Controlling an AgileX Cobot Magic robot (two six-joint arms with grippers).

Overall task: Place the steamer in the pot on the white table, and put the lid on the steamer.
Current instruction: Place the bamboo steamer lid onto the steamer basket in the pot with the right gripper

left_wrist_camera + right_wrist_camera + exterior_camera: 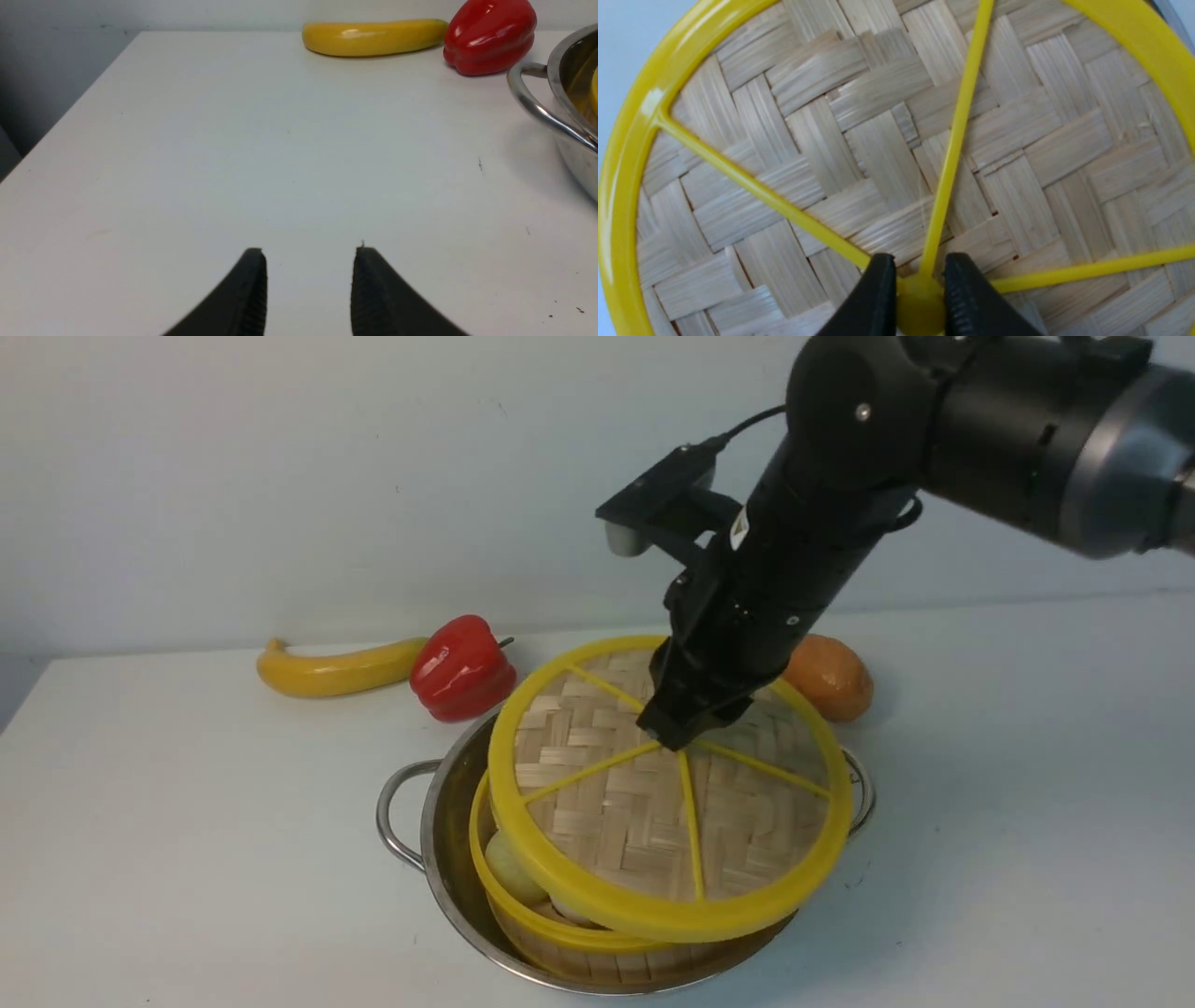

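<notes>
A robotics lab bench, by the look of it: a plain matte white tabletop (140,821) meets a bare pale wall (280,476) across the top of the frame. A glossy, toy-like yellow banana (336,670), red bell pepper (462,667) and round orange fruit (831,677) lie mid-frame, with a black jointed robot arm (934,411) at upper right.

Right gripper (674,737) tilts down, clamped on the lid (635,812) by its knob; left gripper (310,254) just hangs, jaws parted.

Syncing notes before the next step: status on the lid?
Right claw shut on lid knob. Left claw open over table. Steamer in pot; lid tilted over it, not seated. Nothing in the way.
</notes>
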